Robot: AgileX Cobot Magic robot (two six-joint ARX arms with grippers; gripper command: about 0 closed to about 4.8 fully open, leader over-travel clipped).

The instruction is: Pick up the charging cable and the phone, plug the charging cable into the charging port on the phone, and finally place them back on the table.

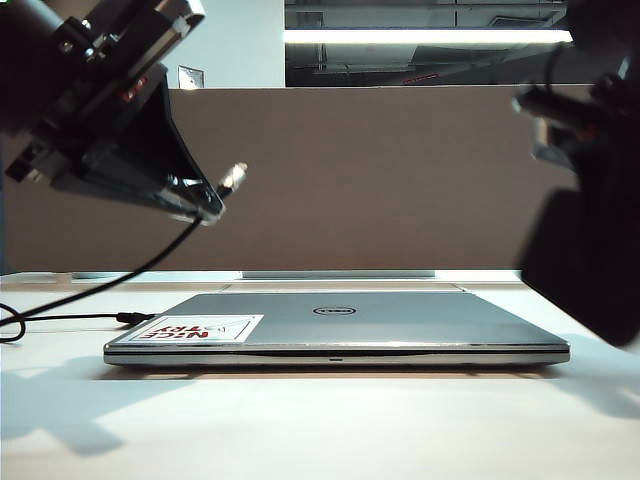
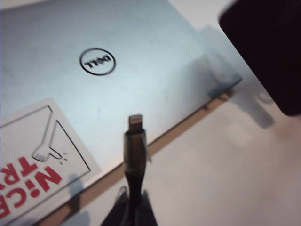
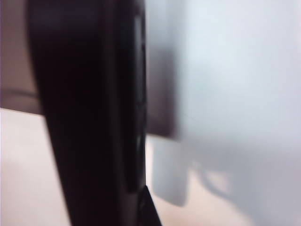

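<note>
Here the left end effector (image 1: 205,205) clamps the limp charging cable (image 2: 135,150) behind its stiff plug, while the right end effector (image 3: 141,207) clamps the slippery phone (image 3: 89,113) edgewise.

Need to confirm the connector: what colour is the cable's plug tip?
Silver metal plug on a dark collar; clearest in the left wrist view.
</note>
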